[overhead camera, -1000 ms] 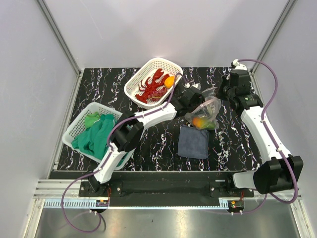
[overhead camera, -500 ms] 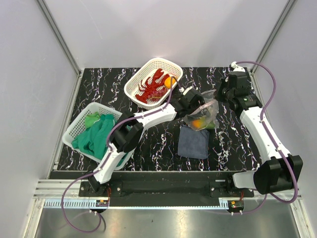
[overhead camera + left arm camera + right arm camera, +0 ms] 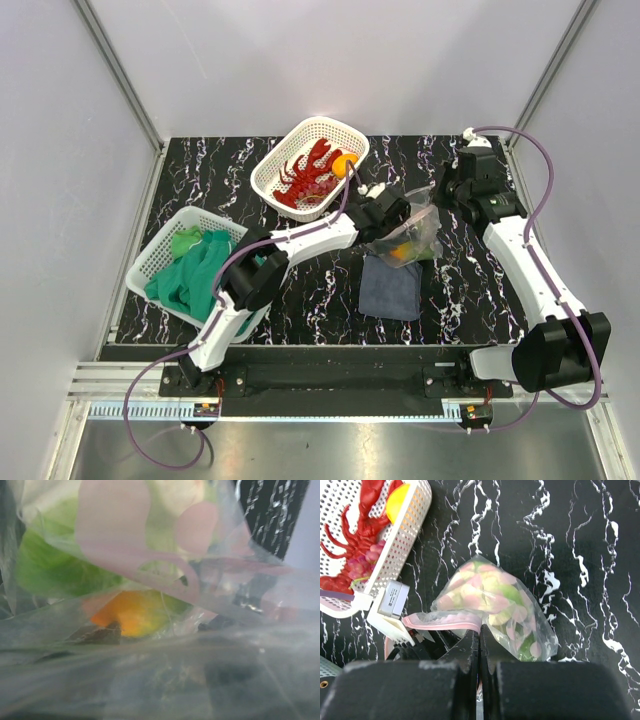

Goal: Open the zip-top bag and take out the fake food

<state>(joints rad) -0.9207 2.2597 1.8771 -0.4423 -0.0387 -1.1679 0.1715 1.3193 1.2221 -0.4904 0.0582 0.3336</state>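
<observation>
Arms have barely moved; the zip-top bag bunches up!
Light, slippery film: right gripper pinches by its stiffer zip strip; left gripper, can't tell.

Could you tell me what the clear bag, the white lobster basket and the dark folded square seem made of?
Clear bag with pink zip strip: thin glossy plastic film, creased and see-through. White lattice basket: likely rigid matte plastic, moulded holes. Dark blue-grey folded square: soft matte cloth, probably; no shine.
</observation>
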